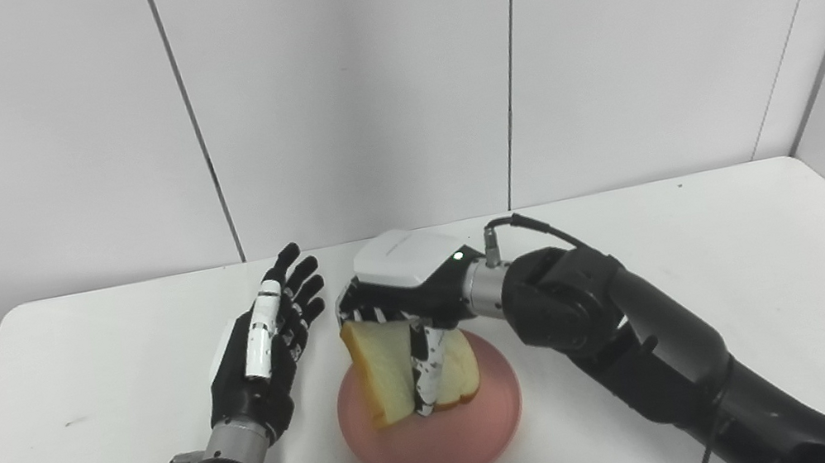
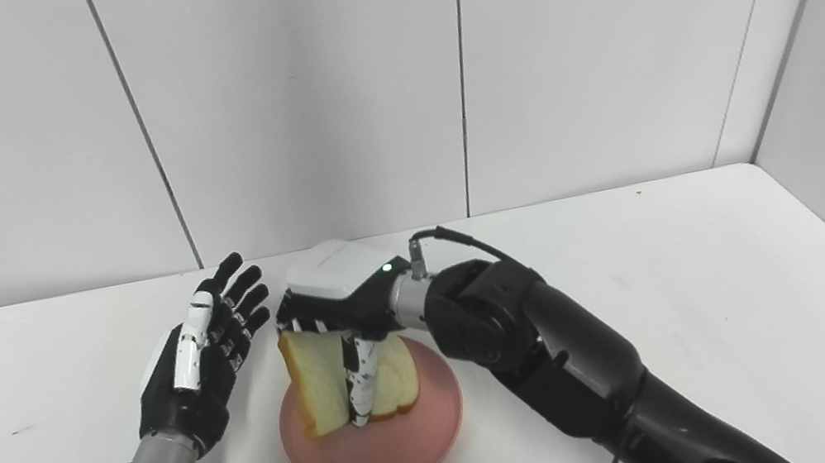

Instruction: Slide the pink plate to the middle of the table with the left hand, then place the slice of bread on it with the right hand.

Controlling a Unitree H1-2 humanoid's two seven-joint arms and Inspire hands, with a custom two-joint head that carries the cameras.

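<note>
Pink plate (image 1: 434,437) lies under bread (image 1: 381,371) held upright by right hand (image 1: 400,284) (left hand (image 1: 268,348) open).

No words, numbers, labels or signs could be read anywhere.

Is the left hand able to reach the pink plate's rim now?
Probably yes: the left hand, open, stands just left of the pink plate, nothing between; the right hand holds the bread above it.
</note>
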